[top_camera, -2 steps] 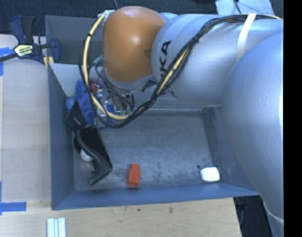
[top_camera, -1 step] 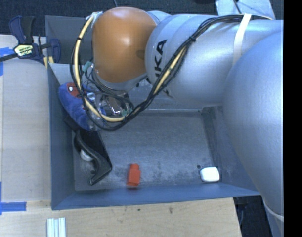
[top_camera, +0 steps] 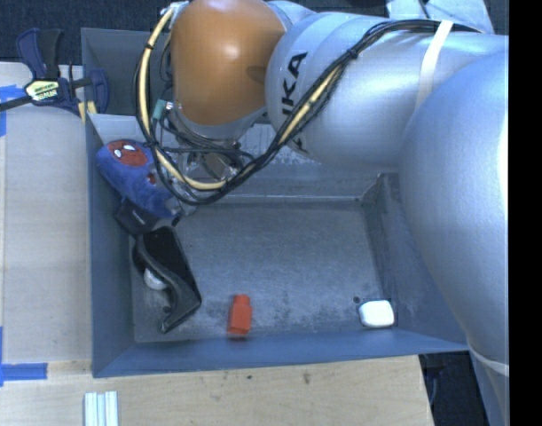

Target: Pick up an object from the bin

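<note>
Claw (top_camera: 184, 193) over bin's (top_camera: 253, 351) left, state can't tell, by blue toy (top_camera: 129, 174), red block (top_camera: 240, 315), white pc (top_camera: 376, 313)

You've got fairly bright light from overhead. There's a soft hotspot on top of the orange cover (top_camera: 222, 56) and a broad sheen along the silver arm (top_camera: 404, 87). The arm shadows the bin's (top_camera: 253, 355) far-left corner. The near floor and white lump (top_camera: 376, 313) are evenly lit.
</note>
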Motion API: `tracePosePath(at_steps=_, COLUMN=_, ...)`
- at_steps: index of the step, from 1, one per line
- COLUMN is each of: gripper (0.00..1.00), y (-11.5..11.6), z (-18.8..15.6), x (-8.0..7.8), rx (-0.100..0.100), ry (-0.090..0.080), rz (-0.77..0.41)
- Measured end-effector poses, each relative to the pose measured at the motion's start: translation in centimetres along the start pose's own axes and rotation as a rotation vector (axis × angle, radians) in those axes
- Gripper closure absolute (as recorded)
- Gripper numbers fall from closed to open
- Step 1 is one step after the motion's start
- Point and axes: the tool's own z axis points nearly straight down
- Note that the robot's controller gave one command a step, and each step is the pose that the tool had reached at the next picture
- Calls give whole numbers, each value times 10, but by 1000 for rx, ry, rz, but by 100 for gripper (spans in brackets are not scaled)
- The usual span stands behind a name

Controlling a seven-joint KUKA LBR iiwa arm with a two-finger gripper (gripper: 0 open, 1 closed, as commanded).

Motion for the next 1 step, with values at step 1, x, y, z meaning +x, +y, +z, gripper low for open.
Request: tracePosePath(at_steps=1, gripper=100, y=10, z=-3, x=47, rx=-1, ry=4, rz=-299)
